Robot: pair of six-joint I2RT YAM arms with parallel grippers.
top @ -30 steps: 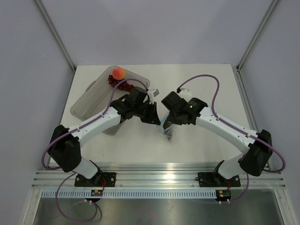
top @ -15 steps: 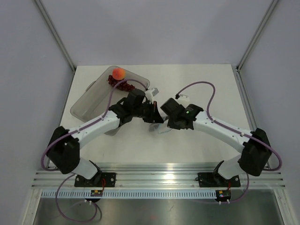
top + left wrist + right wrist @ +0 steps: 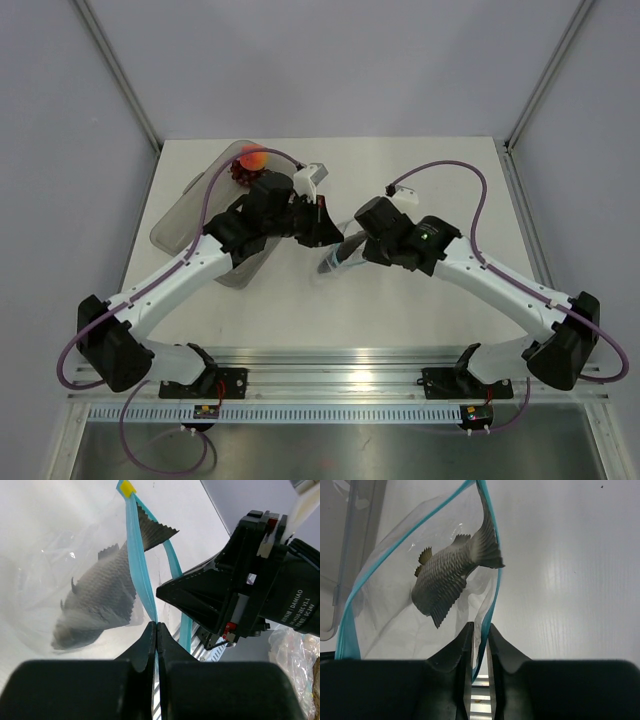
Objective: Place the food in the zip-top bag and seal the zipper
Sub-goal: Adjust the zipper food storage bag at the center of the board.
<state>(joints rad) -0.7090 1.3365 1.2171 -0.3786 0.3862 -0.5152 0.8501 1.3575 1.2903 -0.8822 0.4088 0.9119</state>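
Observation:
The clear zip-top bag [image 3: 335, 260] hangs between my two grippers over the table's middle, with a grey fish [image 3: 447, 580] inside it. My left gripper [image 3: 156, 626] is shut on the blue-teal zipper [image 3: 137, 555]. My right gripper [image 3: 480, 627] has its jaws slightly apart, and the opposite zipper edge [image 3: 492, 600] runs loosely through the gap. In the top view the left gripper [image 3: 325, 228] and right gripper [image 3: 352, 248] nearly meet. The orange-red peach [image 3: 252, 157] and dark grapes [image 3: 241, 173] lie at the far end of the grey tray [image 3: 190, 215].
The translucent grey tray lies at the back left, partly under my left arm, and its corner shows in the right wrist view [image 3: 345, 555]. The right wrist's black body [image 3: 260, 580] fills the right of the left wrist view. Metal rails run along the near edge.
My left gripper has moved up and away with the zipper edge, and the right arm has risen slightly. The right jaws, shut a moment ago, have parted slightly.

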